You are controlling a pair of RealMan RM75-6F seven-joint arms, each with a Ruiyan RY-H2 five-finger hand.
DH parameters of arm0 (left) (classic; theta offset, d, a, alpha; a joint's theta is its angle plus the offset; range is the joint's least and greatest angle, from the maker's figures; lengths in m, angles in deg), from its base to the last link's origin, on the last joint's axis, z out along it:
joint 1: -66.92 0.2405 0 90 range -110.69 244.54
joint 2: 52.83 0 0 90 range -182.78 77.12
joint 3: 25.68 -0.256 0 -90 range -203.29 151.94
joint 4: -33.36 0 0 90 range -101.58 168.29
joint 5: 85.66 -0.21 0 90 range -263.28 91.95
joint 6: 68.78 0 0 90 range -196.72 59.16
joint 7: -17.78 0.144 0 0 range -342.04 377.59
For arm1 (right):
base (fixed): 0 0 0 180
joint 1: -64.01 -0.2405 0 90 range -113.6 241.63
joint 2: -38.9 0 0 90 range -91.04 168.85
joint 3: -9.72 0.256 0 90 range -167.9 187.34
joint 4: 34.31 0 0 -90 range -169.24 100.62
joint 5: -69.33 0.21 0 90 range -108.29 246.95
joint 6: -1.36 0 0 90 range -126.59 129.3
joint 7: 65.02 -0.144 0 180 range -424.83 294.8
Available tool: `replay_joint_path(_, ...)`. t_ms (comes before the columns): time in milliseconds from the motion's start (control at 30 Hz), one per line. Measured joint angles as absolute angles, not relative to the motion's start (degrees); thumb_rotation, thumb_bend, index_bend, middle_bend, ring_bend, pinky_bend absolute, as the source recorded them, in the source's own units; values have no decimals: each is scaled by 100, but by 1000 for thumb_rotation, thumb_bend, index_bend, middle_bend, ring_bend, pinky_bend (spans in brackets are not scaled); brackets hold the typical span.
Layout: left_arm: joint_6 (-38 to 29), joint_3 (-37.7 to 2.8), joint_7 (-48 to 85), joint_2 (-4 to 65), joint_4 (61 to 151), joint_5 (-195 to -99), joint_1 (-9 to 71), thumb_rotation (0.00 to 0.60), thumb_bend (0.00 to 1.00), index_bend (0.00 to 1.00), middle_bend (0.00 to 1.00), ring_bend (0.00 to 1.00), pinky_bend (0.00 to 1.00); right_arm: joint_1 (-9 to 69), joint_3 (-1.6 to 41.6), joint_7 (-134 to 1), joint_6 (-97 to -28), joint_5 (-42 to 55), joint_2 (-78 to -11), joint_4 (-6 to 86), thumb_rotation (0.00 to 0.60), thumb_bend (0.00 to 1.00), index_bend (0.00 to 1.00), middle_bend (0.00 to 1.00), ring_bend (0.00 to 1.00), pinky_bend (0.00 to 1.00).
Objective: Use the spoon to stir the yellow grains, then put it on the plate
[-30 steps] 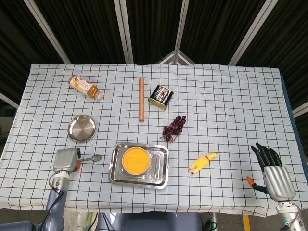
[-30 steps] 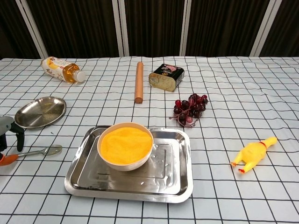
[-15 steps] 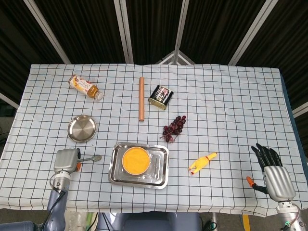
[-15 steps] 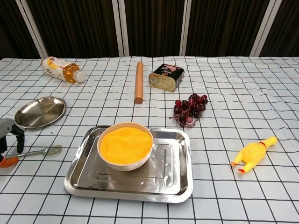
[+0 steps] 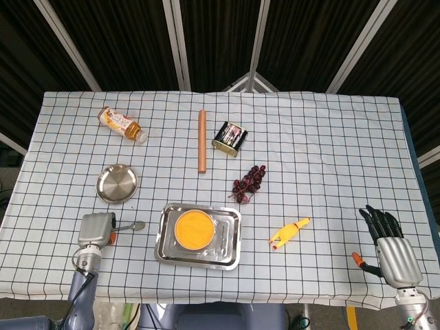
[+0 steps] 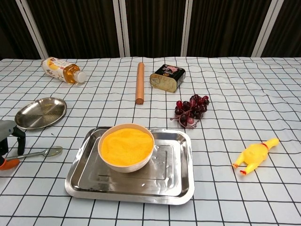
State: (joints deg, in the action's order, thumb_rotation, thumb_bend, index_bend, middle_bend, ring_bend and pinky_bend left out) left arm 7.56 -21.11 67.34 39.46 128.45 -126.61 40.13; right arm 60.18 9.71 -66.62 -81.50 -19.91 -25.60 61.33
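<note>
The spoon (image 6: 40,153) is being grasped at its handle by the left hand (image 5: 95,230); lifting toward the yellow grains (image 6: 126,146) is called for next.

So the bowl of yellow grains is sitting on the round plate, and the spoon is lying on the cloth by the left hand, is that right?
Not quite. The bowl of yellow grains sits in the rectangular metal tray, not on the round plate, which stands apart to the left with nothing on it. The chest view shows this. The spoon does lie on the cloth by the left hand.

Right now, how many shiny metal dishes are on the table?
2: a round plate on the left side, and a rectangular tray near the front edge, under the bowl of yellow grains.
</note>
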Motion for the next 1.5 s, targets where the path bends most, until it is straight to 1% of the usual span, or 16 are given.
replay_joint_path(167, 753, -2117, 6751, 3952, 12830, -12647, 4006, 600, 495, 508, 1000, 1000, 1000, 6019, 972, -6661, -8147, -1985, -2558, 6137, 600, 317, 0, 0, 0, 0)
replay_joint_path(333, 753, -2118, 6757, 3953, 12830, -12635, 4003, 600, 523, 516, 1000, 1000, 1000, 6021, 971, -6657, -8149, -1986, -2558, 6139, 600, 317, 0, 0, 0, 0)
replay_joint_path(567, 761, -2127, 6736, 3929, 12876, -12666, 4007, 600, 527, 519, 1000, 1000, 1000, 6023, 971, -6656, -8148, -1982, -2561, 6136, 600, 317, 0, 0, 0, 0)
replay_joint_path(833, 857, -2175, 6772, 3813, 13048, -12914, 3989, 600, 547, 542, 1000, 1000, 1000, 6024, 974, -6672, -8143, -1969, -2557, 6142, 600, 317, 0, 0, 0, 0)
replay_joint_path(967, 961, -2196, 6832, 3713, 13172, -13109, 3967, 600, 559, 585, 1000, 1000, 1000, 6027, 972, -6676, -8146, -1973, -2553, 6147, 600, 317, 0, 0, 0, 0)
replay_joint_path(1167, 1147, -2207, 7016, 3479, 13368, -13416, 3910, 600, 578, 686, 1000, 1000, 1000, 6029, 968, -6678, -8142, -1974, -2548, 6156, 600, 317, 0, 0, 0, 0)
replay_joint_path(1300, 1231, -2124, 7229, 3326, 13504, -13512, 3808, 600, 581, 757, 1000, 1000, 1000, 6028, 965, -6673, -8137, -1975, -2548, 6164, 600, 317, 0, 0, 0, 0)
replay_joint_path(1367, 1254, -2066, 7332, 3288, 13562, -13533, 3747, 600, 584, 777, 1000, 1000, 1000, 6026, 964, -6669, -8131, -1974, -2550, 6171, 600, 317, 0, 0, 0, 0)
replay_joint_path(1500, 1285, -1926, 7693, 3234, 13706, -13582, 3546, 600, 588, 782, 1000, 1000, 1000, 6024, 968, -6672, -8125, -1964, -2548, 6179, 600, 317, 0, 0, 0, 0)
